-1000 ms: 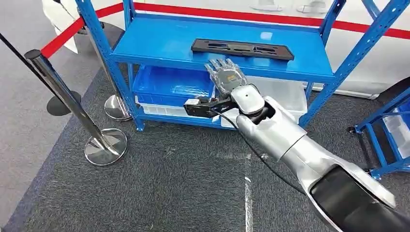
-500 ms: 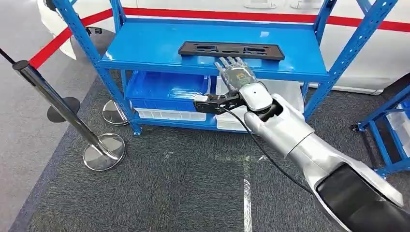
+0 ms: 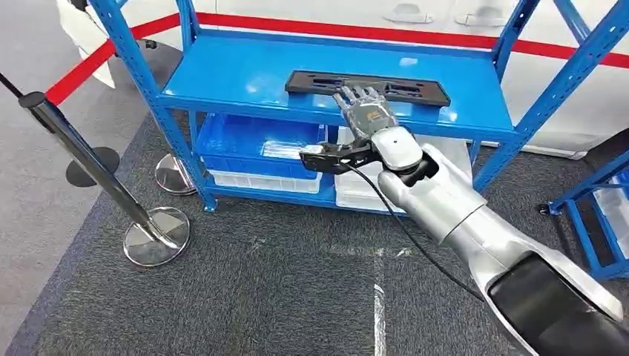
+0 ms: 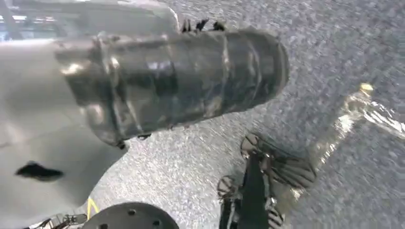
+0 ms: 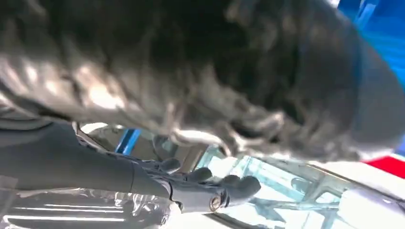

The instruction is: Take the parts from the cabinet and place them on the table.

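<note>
Right arm stretched forward — its robot hand [image 3: 365, 113] flat, fingers apart, empty.

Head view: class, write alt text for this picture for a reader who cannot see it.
The robot's right hand, fingers spread, reaches onto the top shelf of a blue rack, its fingertips at the near edge of a long black part lying there. Blue and clear bins sit on the lower shelf, and a chrome barrier post stands on dark carpet.
</note>
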Controlling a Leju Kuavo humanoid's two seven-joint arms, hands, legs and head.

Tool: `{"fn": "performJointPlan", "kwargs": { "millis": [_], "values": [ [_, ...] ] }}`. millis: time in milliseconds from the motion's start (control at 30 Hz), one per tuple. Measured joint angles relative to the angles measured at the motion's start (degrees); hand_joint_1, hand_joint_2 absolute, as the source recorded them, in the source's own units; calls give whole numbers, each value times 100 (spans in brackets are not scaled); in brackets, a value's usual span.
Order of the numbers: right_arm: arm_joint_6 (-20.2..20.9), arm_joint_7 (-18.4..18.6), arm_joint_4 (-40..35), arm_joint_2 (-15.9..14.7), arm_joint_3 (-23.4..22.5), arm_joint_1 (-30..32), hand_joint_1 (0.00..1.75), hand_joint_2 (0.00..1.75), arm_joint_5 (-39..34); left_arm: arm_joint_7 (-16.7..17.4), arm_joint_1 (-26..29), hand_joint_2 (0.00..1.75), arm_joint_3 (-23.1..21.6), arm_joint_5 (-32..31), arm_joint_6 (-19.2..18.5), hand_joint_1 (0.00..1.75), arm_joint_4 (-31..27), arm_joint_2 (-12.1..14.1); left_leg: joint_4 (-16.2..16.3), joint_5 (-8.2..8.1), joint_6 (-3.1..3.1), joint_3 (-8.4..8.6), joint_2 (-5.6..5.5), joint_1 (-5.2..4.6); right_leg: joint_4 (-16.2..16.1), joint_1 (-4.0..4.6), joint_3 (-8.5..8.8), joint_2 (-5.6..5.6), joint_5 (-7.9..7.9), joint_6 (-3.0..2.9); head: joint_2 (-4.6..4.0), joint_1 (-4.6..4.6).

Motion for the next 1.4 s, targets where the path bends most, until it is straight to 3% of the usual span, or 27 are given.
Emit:
{"fn": "performJointPlan", "kwargs": {
  "millis": [33,67,167,200,233,300,367,400,433,500,533,567,600,667,733,800,833,867,900,1000,1033,1067,1100,1167,1233,1333,1400],
  "values": [
    [0,0,0,-2,0,28,0,0,0,0,3,0,0,0,-4,0,0,0,6,-33,-8,31,-6,8,182,-23,-181,-2,28,20,0,4],
    [0,-2,0,-2,0,45,0,0,0,0,9,0,0,0,-13,0,0,-2,11,-75,-29,85,-16,22,13,-42,-186,-6,267,37,0,0],
    [0,-2,0,-20,-13,18,0,0,0,0,20,0,0,0,-13,0,0,-13,66,-250,-109,228,-34,53,-1436,-96,360,-33,1216,72,0,13],
    [0,-2,0,-22,-15,-9,0,0,2,0,10,0,0,0,-11,0,2,-13,117,-307,-169,226,-40,14,-1560,-48,487,-22,1080,67,0,19],
    [-2,-7,-2,-22,-17,-9,0,0,2,2,-3,0,-2,0,-11,0,2,-13,121,-315,-199,214,-51,11,-1618,-68,494,-13,1034,-5,0,4],
    [0,-11,-2,-22,-17,1,0,0,2,0,-3,0,-2,0,-11,0,2,-13,54,-327,-249,246,-51,37,-1615,-27,486,-6,989,-77,0,-11],
    [0,-2,-13,-35,-28,-10,0,0,4,0,4,0,-2,0,-11,0,2,-17,111,-421,-311,245,-21,52,-1671,-75,562,0,967,-148,0,-20],
    [-2,-2,-18,-35,-35,-29,0,0,4,0,1,0,-2,0,-13,0,2,-17,368,-521,-323,142,-9,49,-1678,-76,599,5,942,-185,0,-55],
    [-2,-2,-17,-28,-35,-42,0,0,7,0,-9,0,-2,0,-13,0,2,-17,778,-678,-328,-82,-11,47,-1677,-71,626,6,921,-216,0,-74],
    [0,-11,-17,-28,-35,-10,0,0,4,0,-16,0,-2,0,-13,0,2,-15,1725,-953,-332,-661,-10,43,-1675,-37,698,6,853,-248,0,-79],
    [0,-11,-17,-28,-35,15,0,0,4,0,-11,0,-2,0,-13,0,2,-17,1925,-918,-329,-837,-10,42,-1671,-23,742,6,816,-254,0,-79],
    [0,-15,-17,-28,-35,34,0,0,4,0,6,0,-4,0,-13,0,2,-17,1850,-736,-313,-877,-10,41,-1669,-14,796,12,775,-257,0,-81],
    [0,-17,-17,-28,-35,39,0,0,4,0,23,0,-4,0,-13,0,2,-20,1532,-443,-288,-800,-10,36,-1666,-3,859,22,731,-255,0,-79],
    [0,-17,-17,-28,-35,27,0,0,4,0,24,0,-4,0,-13,0,2,-15,470,278,-199,-437,-10,10,-1670,9,1000,24,627,-235,0,-79],
    [0,-18,-20,-28,-35,-3,0,0,4,0,24,0,-4,0,-22,0,11,-2,165,146,-155,-256,-17,-52,-1668,35,1000,40,586,-177,0,-76],
    [-2,-26,-17,-31,-37,9,0,0,4,0,-9,0,-4,2,-33,0,11,-2,156,101,-131,-268,-17,-66,-1709,24,999,32,580,-125,0,-72],
    [-4,-33,-20,-28,-37,3,0,0,4,0,-6,0,-4,2,-39,0,11,-2,120,96,-111,-249,-16,-59,-1727,29,1022,30,568,-96,0,-85],
    [-9,-42,-28,-31,-46,-2,0,0,4,0,-7,0,-4,2,-48,0,11,-11,44,108,-88,-156,-3,16,-1716,35,1004,19,506,-56,2,-81],
    [-9,-50,-26,-33,-55,-21,0,0,4,0,14,0,-4,2,-46,0,11,-11,5,86,-60,-90,-7,3,-1518,35,956,1,431,-25,0,-41],
    [-9,-50,-20,-37,-55,-7,0,0,4,0,9,0,-4,0,-44,0,11,-11,2,13,4,-9,0,-8,-262,7,212,-2,52,14,0,-26],
    [-9,-59,-15,-39,-55,30,0,0,4,0,0,0,-6,-2,-37,0,11,-11,5,-23,10,21,-6,-8,-10,1,-12,-4,59,22,0,-29],
    [-9,-68,-15,-39,-55,52,0,0,7,0,1,0,-7,-7,-22,0,11,-11,13,-53,5,56,-17,-6,-40,-8,-81,-5,192,21,0,-24],
    [-9,-72,-15,-39,-55,55,0,0,11,2,7,0,-7,-7,-13,0,11,-15,21,-96,-3,104,-28,-6,-319,-22,-26,-7,461,13,0,-26],
    [-11,-83,-15,-44,-55,29,0,0,22,2,18,0,-7,-7,-9,0,11,-31,51,-201,-30,220,-41,-6,-1281,-25,327,-10,1106,-26,0,-24],
    [-9,-92,-15,-46,-55,2,0,0,26,2,1,0,-7,-7,-4,0,11,-31,102,-279,-96,219,-55,-45,-1629,27,516,-1,1097,-62,0,-46],
    [-11,-107,-15,-48,-55,22,0,0,26,9,-7,0,-11,-7,-2,0,13,-33,40,-282,-188,216,-53,-18,-1679,40,518,12,1007,-136,0,-46],
    [-11,-103,-15,-61,-61,8,0,0,26,9,3,0,-13,-7,-2,0,11,-42,160,-403,-252,201,-21,-17,-1782,-25,628,14,1011,-183,0,-55]
  ]
}}
